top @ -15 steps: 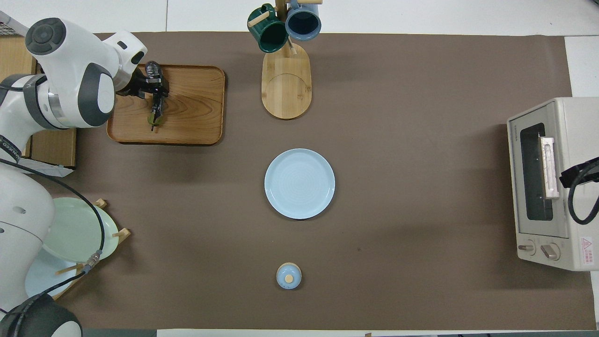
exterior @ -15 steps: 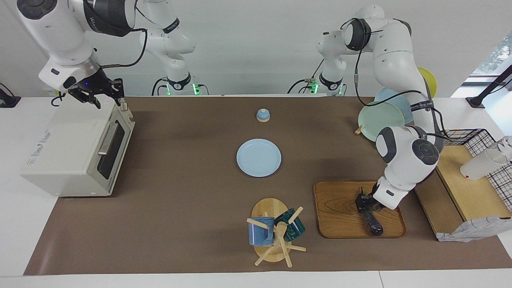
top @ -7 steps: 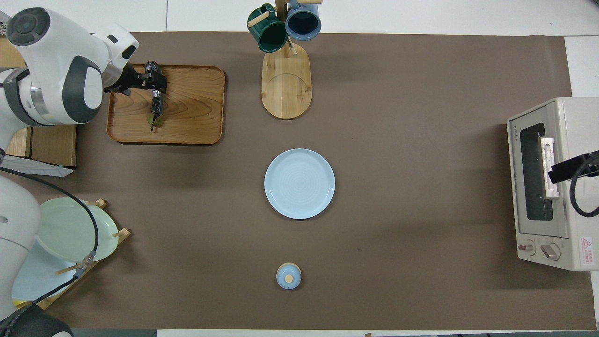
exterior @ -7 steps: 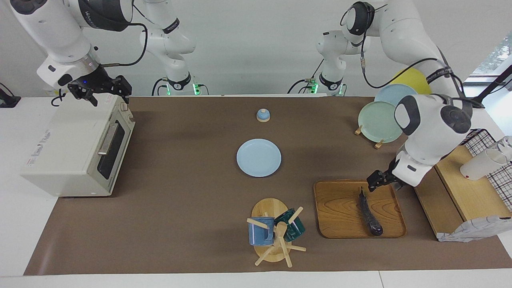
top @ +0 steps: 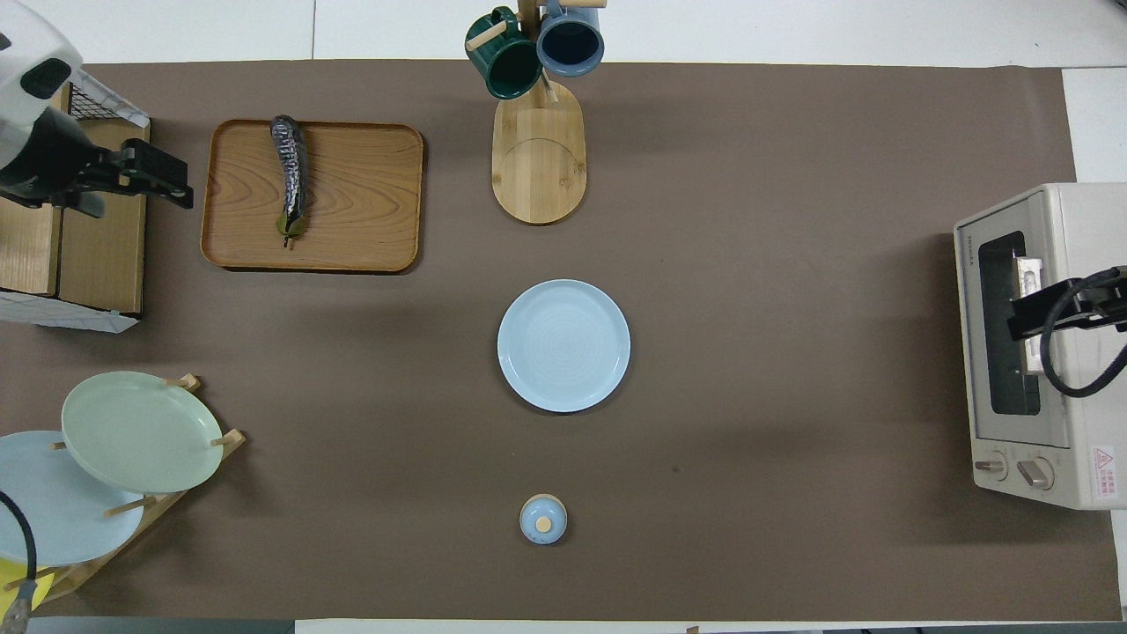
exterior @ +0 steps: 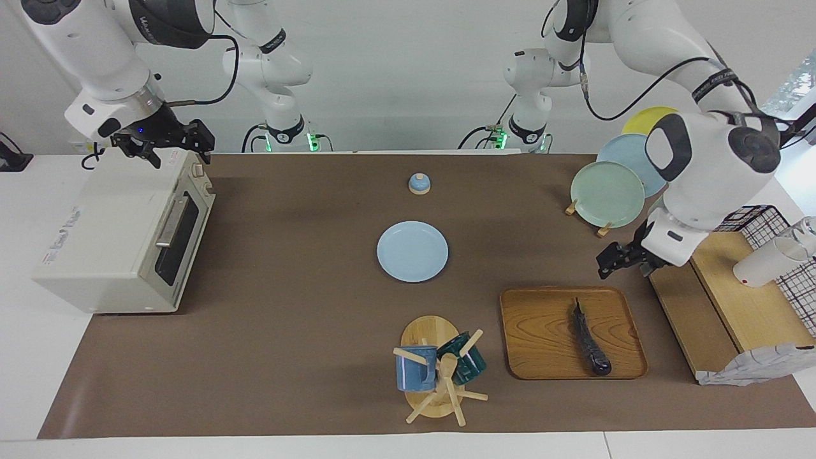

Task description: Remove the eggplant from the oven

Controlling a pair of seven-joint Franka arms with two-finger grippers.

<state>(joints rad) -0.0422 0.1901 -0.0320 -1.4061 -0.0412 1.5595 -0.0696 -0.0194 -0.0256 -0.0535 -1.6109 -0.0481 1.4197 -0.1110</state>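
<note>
The dark purple eggplant (exterior: 590, 338) lies along the wooden tray (exterior: 542, 331) at the left arm's end of the table; it also shows in the overhead view (top: 290, 167). The cream-white oven (exterior: 121, 236) stands at the right arm's end with its glass door shut (top: 1004, 335). My left gripper (exterior: 621, 268) is open and empty, raised beside the tray, over the mat's edge by the wooden box (top: 145, 180). My right gripper (exterior: 180, 153) is open and empty, hovering over the oven's top front edge (top: 1057, 308).
A light blue plate (exterior: 412, 251) sits mid-table, with a small blue lidded knob (exterior: 419, 183) nearer the robots. A mug tree (exterior: 440, 370) holds blue and teal mugs. A plate rack (exterior: 605, 191), a wooden box (exterior: 733, 299) and a wire basket (exterior: 765, 223) stand at the left arm's end.
My left gripper let go of the eggplant on the tray, rose and drew away toward the wooden box. My right gripper shifted slightly above the oven.
</note>
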